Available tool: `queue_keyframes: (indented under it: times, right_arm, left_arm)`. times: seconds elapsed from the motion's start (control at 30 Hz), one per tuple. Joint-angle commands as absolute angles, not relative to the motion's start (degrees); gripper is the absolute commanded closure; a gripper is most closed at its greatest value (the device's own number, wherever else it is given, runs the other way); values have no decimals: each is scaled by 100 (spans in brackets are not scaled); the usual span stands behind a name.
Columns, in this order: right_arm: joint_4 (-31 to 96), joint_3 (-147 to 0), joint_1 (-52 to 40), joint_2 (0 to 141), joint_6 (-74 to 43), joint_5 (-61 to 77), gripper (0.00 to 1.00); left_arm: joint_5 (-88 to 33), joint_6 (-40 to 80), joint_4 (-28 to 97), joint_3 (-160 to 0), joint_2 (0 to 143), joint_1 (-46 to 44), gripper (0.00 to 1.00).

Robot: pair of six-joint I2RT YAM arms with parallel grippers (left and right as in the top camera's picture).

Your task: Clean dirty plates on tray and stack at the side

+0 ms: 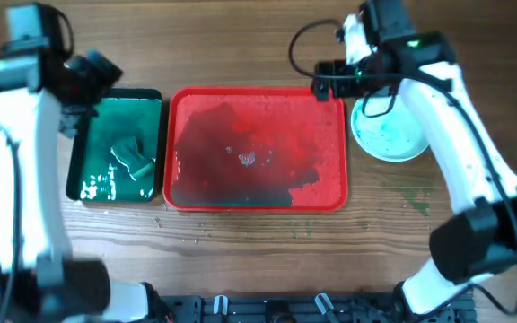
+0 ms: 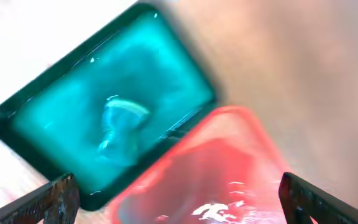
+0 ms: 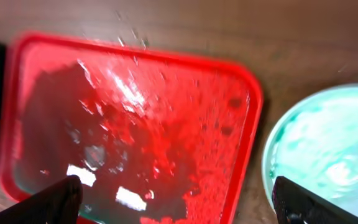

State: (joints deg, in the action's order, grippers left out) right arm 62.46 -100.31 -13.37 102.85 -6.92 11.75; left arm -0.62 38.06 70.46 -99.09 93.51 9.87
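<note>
The tray [image 1: 258,207] lies wet but bare, the plates [image 1: 387,130] apparently stacked just beside its right edge on the tabletop [image 1: 240,54], as both arms' jaws hang released and empty, the job seemingly needing only a withdrawal.

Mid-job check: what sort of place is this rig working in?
Probably a lab bench staged for dishwashing: a wooden table, a wet red tray, a green tray holding a sponge, and a plate alongside.

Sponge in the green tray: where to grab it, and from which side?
Pinch the sponge at its raised, crumpled middle, from straight above. It lies low inside the green tray, whose walls likely block side approaches. The open left gripper is nearest.
</note>
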Motion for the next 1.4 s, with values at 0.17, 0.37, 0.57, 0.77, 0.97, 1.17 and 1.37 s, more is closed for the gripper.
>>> queue_keyframes:
  times: [0.17, 0.37, 0.57, 0.77, 0.97, 1.17, 1.37]
  right_arm:
    - [6676, -11074, -1304, 7308, -635, 1142, 0]
    - [7002, -11050, -1304, 6331, -8, 880, 0]
    - [5592, -9373, -1138, 6073, 421, 819, 0]
    - [2126, -5068, -1013, 4171, 1435, 1446, 0]
    - [-1201, -790, -1004, 1793, 1649, 1817, 0]
    - [-292, -27, -1007, 113, 1651, 2165, 0]
    - [-189, -30, -1009, 23, 1653, 2401, 0]
  left_arm:
    - [-550, 3992, 6908, -9988, 8477, 976, 0]
    - [-550, 3992, 6908, -9988, 8475, 976, 0]
    - [-550, 3992, 6910, -9988, 8475, 976, 0]
    - [-550, 3992, 6908, -9988, 8475, 976, 0]
    - [-550, 3992, 6923, -9988, 8475, 976, 0]
    - [-550, 3992, 6923, -9988, 8475, 976, 0]
    - [-550, 3992, 6923, -9988, 8475, 976, 0]
